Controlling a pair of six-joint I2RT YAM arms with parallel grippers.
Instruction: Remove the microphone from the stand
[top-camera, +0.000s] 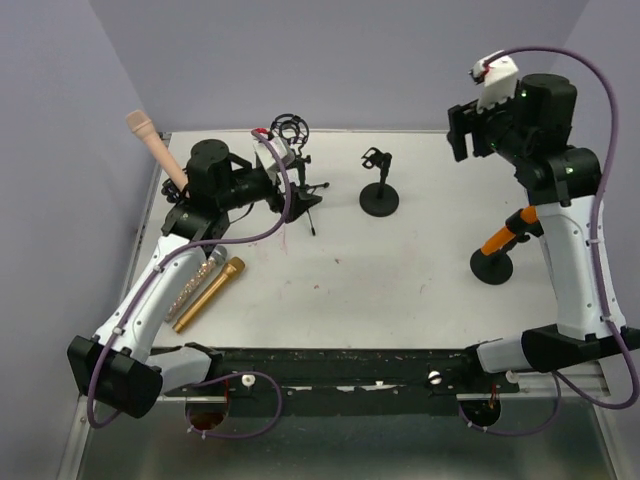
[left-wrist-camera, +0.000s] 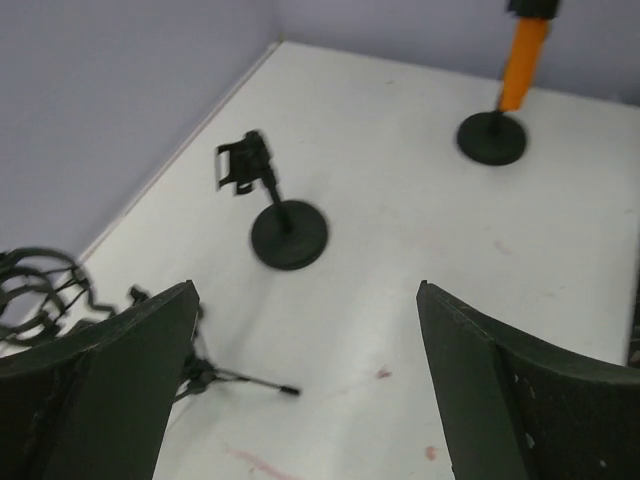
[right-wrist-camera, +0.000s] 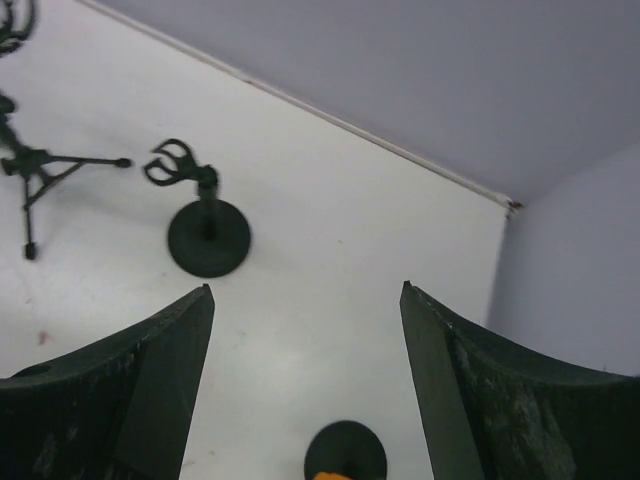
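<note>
Both grippers are spread and empty, the right gripper (right-wrist-camera: 305, 290) moving fast high up, behind and to the left of the orange microphone (top-camera: 500, 238) that is sitting tilted in its round-based stand (top-camera: 492, 268), probably lining up a grasp, while the left gripper (left-wrist-camera: 306, 287) is moving fast by the tripod stand (right-wrist-camera: 40, 165).

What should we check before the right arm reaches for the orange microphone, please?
1. The orange microphone sits in its round-base stand: ok.
2. The right gripper is open and empty: ok.
3. It is centred over the microphone: no, it is behind and to the left.
4. The left gripper is open, empty, off by the tripod stand: ok.
5. The clip stand stands apart from the microphone: ok.
</note>
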